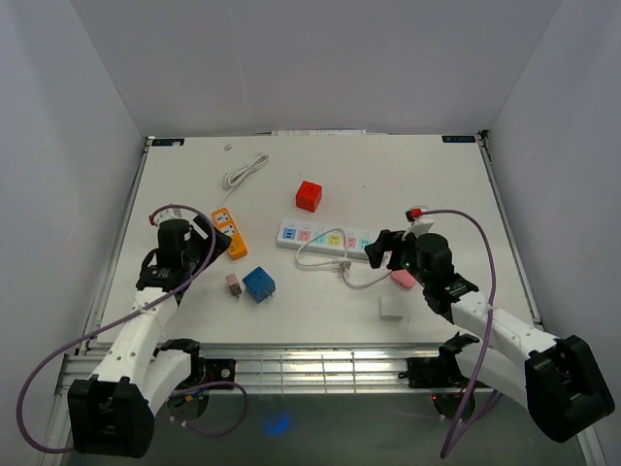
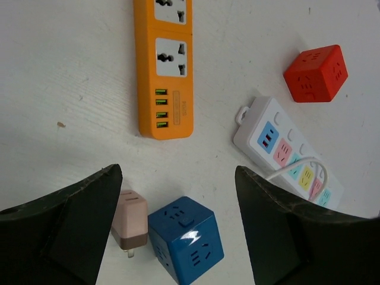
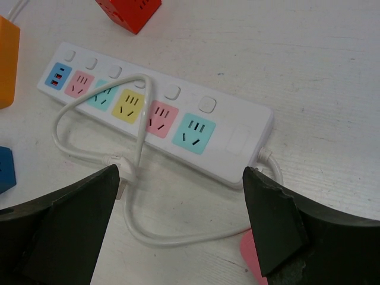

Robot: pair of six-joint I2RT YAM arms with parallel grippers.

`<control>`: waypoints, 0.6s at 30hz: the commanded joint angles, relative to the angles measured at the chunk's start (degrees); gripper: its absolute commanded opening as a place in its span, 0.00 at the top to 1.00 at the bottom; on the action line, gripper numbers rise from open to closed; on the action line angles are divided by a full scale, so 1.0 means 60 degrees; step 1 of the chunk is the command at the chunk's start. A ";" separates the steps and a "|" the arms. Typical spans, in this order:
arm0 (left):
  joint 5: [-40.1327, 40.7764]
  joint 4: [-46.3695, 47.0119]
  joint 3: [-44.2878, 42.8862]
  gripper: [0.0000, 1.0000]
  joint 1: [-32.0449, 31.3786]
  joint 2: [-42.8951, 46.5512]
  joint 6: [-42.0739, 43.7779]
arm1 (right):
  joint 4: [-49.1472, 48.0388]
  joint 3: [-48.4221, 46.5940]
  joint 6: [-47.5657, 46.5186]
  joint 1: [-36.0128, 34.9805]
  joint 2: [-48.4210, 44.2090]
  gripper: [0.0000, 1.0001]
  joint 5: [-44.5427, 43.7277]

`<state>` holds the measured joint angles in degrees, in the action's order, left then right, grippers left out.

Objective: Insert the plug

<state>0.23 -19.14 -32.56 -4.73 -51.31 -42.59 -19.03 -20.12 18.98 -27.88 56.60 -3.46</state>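
Setting: pale grey walls around a white table (image 1: 437,194).
Left gripper (image 2: 178,172): jaws spread wide and holding nothing, above the pink adapter (image 2: 130,219) and blue cube socket (image 2: 185,240).
Orange power strip (image 2: 163,77): just beyond that gripper, with its sockets bare.
White power strip (image 3: 160,113): mid-table. Every coloured socket that shows is unfilled.
Cord (image 3: 142,119): loops from the strip's right end back across its face.
Plug (image 1: 346,265): lies loose on the table just in front of the white strip, partly hidden by a finger in the right wrist view.
Right gripper (image 3: 178,172): fingers wide apart, gripping nothing, hovering over the plug and strip.
Progress: judged barely begun. The plug is not yet grasped, so pick-up, alignment and insertion all remain.
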 commanded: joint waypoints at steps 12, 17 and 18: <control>0.0138 -0.2289 -0.0726 0.31 -0.0046 -0.0691 -0.0315 | -0.0169 -0.0045 0.0000 -0.0041 -0.0263 0.11 -0.0214; -0.0024 -0.2158 -0.0756 0.31 -0.0105 -0.1379 -0.0065 | -0.0110 -0.0118 0.0044 -0.0041 -0.0073 0.11 -0.0214; -0.0024 -0.2085 -0.0741 0.31 -0.0163 -0.1438 -0.0065 | -0.0096 -0.0133 0.0044 -0.0041 -0.0058 0.11 -0.0214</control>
<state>0.36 -31.53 -35.35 -5.04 -59.27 -43.92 -19.00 -20.08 19.14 -27.88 55.92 -4.32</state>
